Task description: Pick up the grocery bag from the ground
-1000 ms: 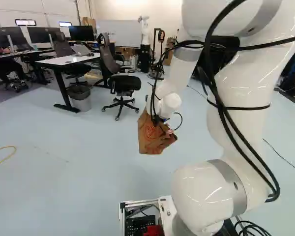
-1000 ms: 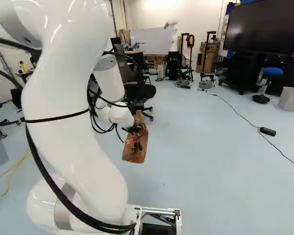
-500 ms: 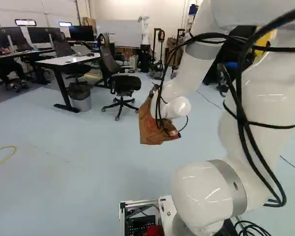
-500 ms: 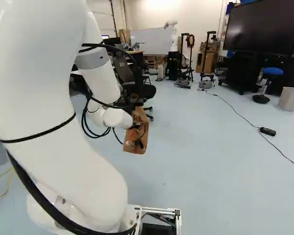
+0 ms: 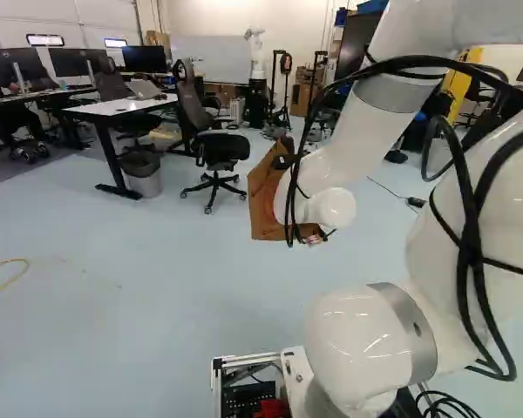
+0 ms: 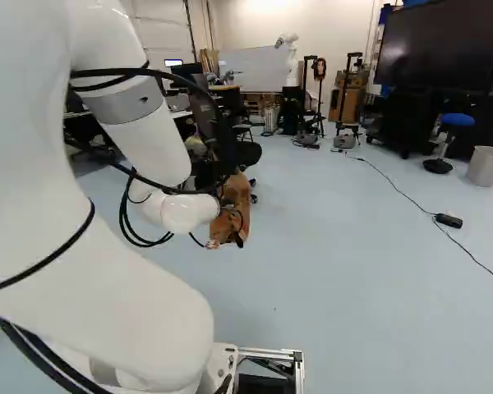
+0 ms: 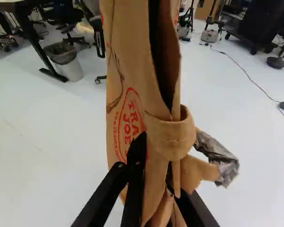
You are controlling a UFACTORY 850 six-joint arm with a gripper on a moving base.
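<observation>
My gripper [image 6: 228, 210] is at the end of the arm in the right base view, partly covered by the wrist and cables. It holds the brown paper grocery bag [image 6: 239, 195] up off the floor. In the left base view the bag [image 5: 263, 202] hangs tilted behind the white wrist. Seen from the wrist, the gripper [image 7: 156, 176] has its black fingers on two sides of the folded paper, shut on the bag [image 7: 127, 90]. A paper handle loop [image 7: 173, 135] and a crumpled dark grey piece [image 7: 217, 156] stick out beside it. The pads are hidden.
An office chair [image 5: 220, 152] and a grey bin [image 5: 144, 174] stand beyond the bag, near a white desk [image 5: 122, 107]. Another robot [image 6: 290, 61] is at the back. A black cable with a small box [image 6: 449, 220] crosses the floor, and a blue stool [image 6: 456, 121] stands farther off.
The arm has swung its wrist higher, tilting it outward; the bag has risen and tipped with it, still in the gripper. The base has stayed in place.
</observation>
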